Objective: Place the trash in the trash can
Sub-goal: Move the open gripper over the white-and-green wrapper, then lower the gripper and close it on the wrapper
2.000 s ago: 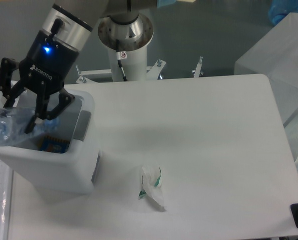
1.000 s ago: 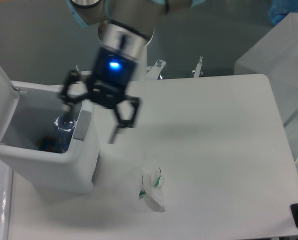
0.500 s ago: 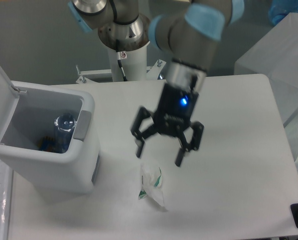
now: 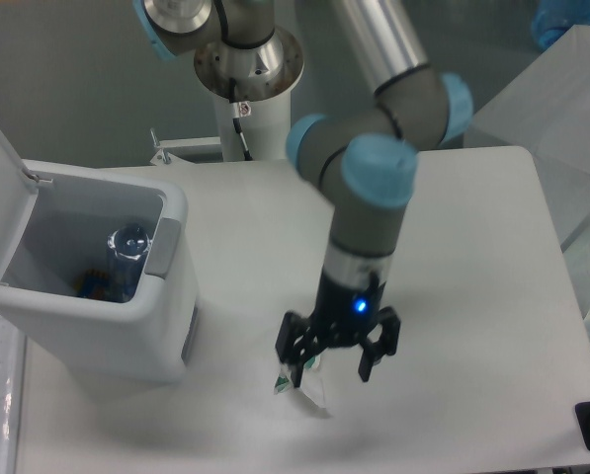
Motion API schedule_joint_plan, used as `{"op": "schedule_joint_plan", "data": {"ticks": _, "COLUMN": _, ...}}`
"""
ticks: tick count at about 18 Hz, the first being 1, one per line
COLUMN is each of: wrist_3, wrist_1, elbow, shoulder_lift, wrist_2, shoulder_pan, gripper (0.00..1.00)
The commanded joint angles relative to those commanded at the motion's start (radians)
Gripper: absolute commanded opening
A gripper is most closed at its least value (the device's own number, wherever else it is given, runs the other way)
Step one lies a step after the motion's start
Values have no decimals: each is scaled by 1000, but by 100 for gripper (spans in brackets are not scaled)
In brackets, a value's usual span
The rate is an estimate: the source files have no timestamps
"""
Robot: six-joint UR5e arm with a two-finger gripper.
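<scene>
We counted one white tabletop [image 4: 453, 257], one arm, one bin and three pieces of trash. The white boxy plastic trash can [image 4: 126, 331] with rounded corners stood at the tabletop's left edge, its hinged lid [image 4: 0, 212] flipped up and its grey front latch panel [image 4: 162, 248] showing. Inside it stood one clear, blue-tinted crushed plastic bottle [image 4: 127, 251], cap end up. The black two-finger gripper [image 4: 332, 367] hung low over the tabletop, its jaws spread wide and holding nothing, both fingers still above the one small crumpled clear-white plastic wrapper with green markings [image 4: 304, 388], which lay on the tabletop to the right of the bin. We could read no writing anywhere.
</scene>
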Motion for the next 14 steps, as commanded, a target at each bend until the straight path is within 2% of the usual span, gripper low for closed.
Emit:
{"op": "schedule_joint_plan", "data": {"ticks": 3, "wrist_3": 3, "wrist_1": -12, "elbow": -11, "shoulder_lift": -19, "wrist_2": 115, "shoulder_pan": -41, "gripper": 100}}
{"op": "schedule_joint_plan", "data": {"ticks": 5, "wrist_3": 3, "wrist_1": -14, "elbow": -25, "shoulder_lift": -17, "wrist_2": 137, "shoulder_pan": -48, "gripper": 100}}
{"op": "schedule_joint_plan", "data": {"ticks": 7, "wrist_3": 11, "wrist_1": -15, "elbow": -66, "shoulder_lift": -9, "wrist_2": 155, "shoulder_pan": -52, "gripper": 100}}
{"op": "schedule_joint_plan", "data": {"ticks": 8, "wrist_3": 12, "wrist_1": -14, "elbow": -90, "shoulder_lift": -6, "wrist_2": 166, "shoulder_pan": -54, "gripper": 98}}
{"op": "schedule_joint_plan", "data": {"ticks": 10, "wrist_3": 15, "wrist_1": -11, "elbow": -104, "shoulder_lift": -2, "wrist_2": 171, "shoulder_pan": -55, "gripper": 86}}
{"op": "schedule_joint_plan", "data": {"ticks": 14, "wrist_3": 20, "wrist_1": -11, "elbow": -115, "shoulder_lift": -5, "wrist_2": 213, "shoulder_pan": -63, "gripper": 85}}
